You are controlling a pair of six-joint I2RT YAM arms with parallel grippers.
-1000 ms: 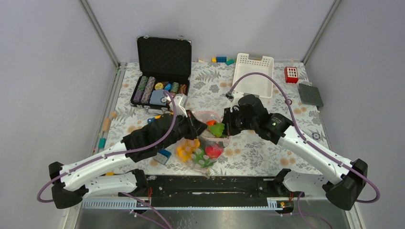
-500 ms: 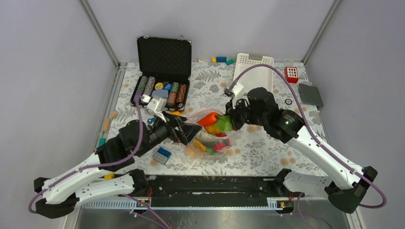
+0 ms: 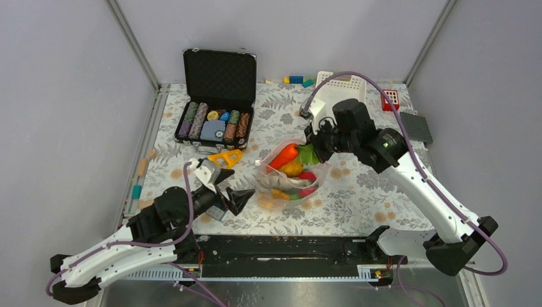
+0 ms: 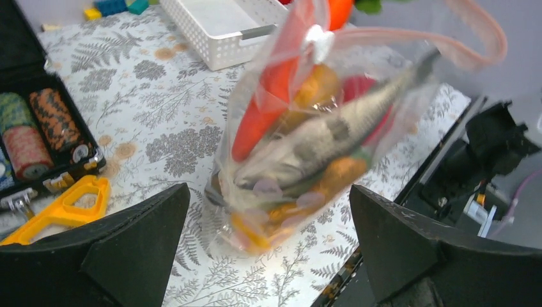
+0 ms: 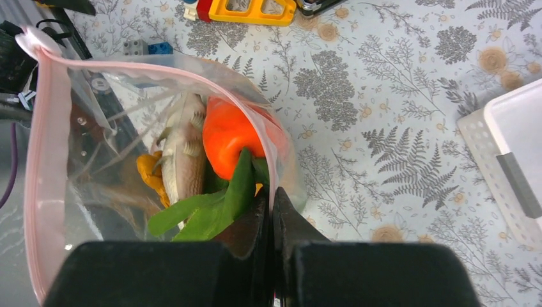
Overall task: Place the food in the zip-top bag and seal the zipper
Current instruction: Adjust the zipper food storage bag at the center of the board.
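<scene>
The food [image 5: 230,137] sits inside the bag [image 3: 291,176], held above mid-table by the right gripper [image 3: 314,144], its jaws pinched on the rim. The left gripper [image 3: 238,198] hovers near left, jaws wide apart and empty. Loading looks done. Next, the gaping zipper [image 5: 45,128] needs pressing closed along its length.

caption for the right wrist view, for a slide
Right gripper pinches the open zip-top bag, fish and orange vegetable inside

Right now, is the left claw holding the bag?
No, the left gripper is open with nothing between its fingers; the zip-top bag hangs from the right gripper.
</scene>
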